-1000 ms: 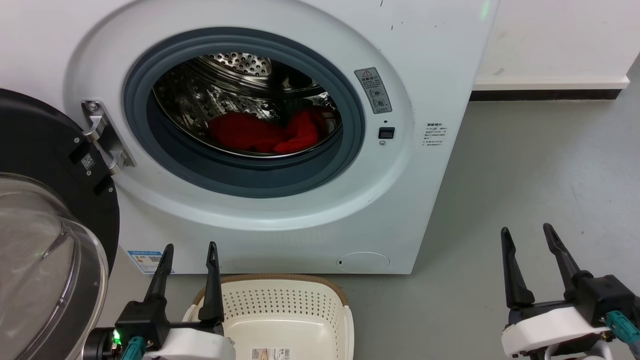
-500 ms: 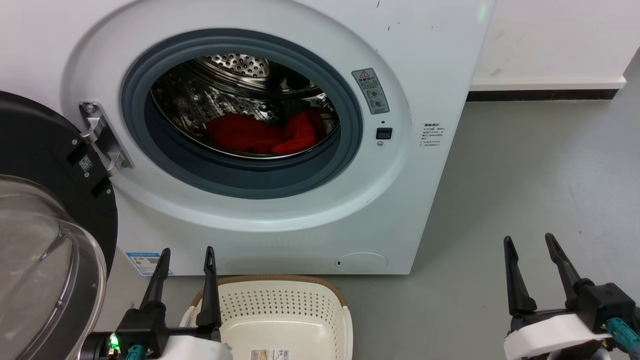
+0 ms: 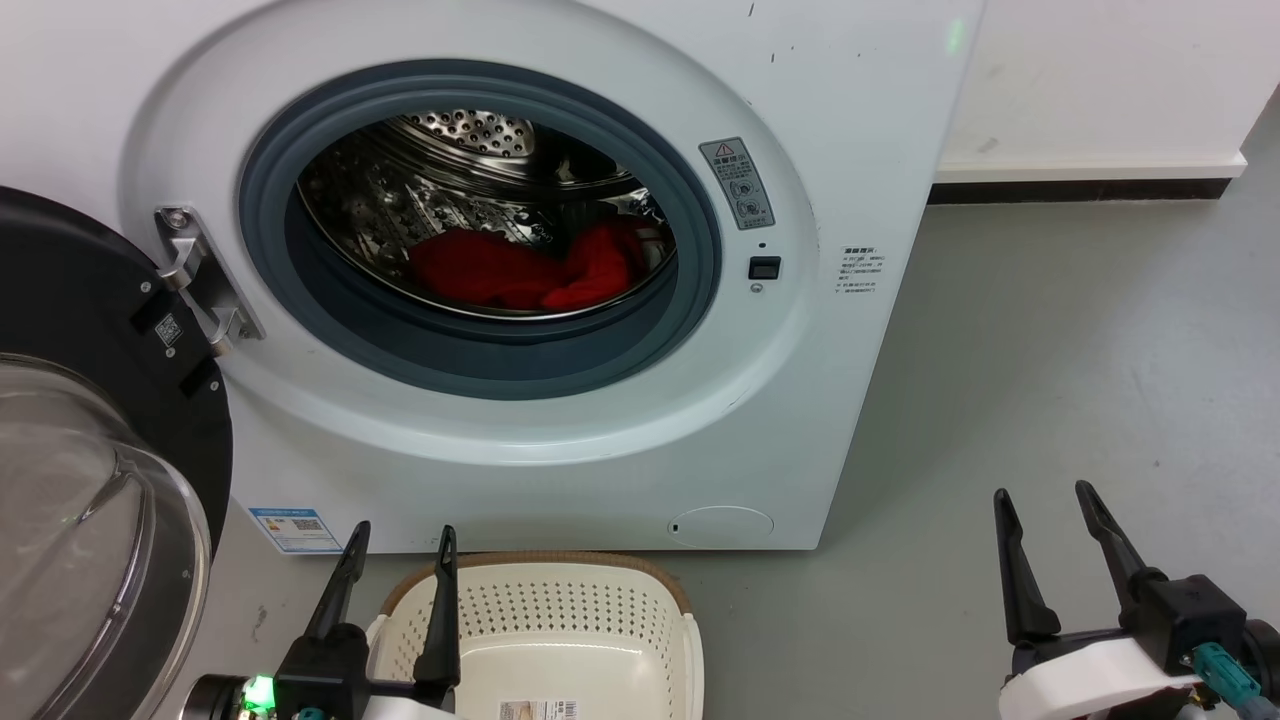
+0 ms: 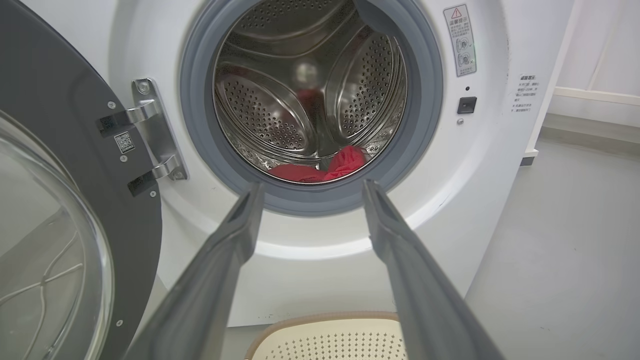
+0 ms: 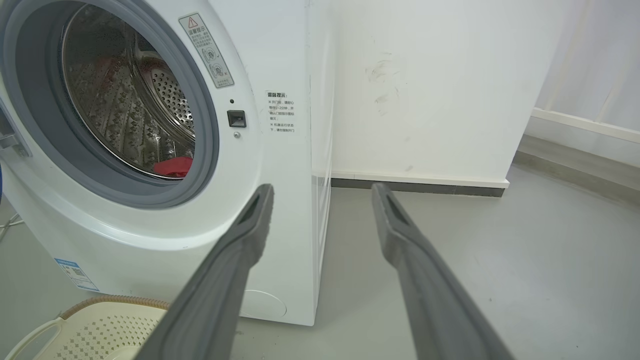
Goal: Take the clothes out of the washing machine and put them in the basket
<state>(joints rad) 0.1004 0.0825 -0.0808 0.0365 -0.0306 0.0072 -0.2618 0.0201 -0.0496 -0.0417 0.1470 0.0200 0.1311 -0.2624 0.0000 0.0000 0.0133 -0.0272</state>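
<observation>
The clothes are a bright red heap on the floor of the steel drum inside the washing machine, whose porthole stands open. They also show in the left wrist view as red clothes low in the drum and in the right wrist view as a small red patch of clothes. On the floor just in front of the machine sits the cream basket, holding nothing but a paper label. My left gripper is open over the basket's left end, pointing at the porthole. My right gripper is open over the floor right of the machine.
The machine's black-framed glass door is swung wide open at the left, close beside my left arm. Grey floor stretches to the right, up to a white wall with a dark skirting strip.
The head view has shifted slightly. Both grippers sit lower in it than a second ago, the left one a little further right. The clothes and basket have not moved.
</observation>
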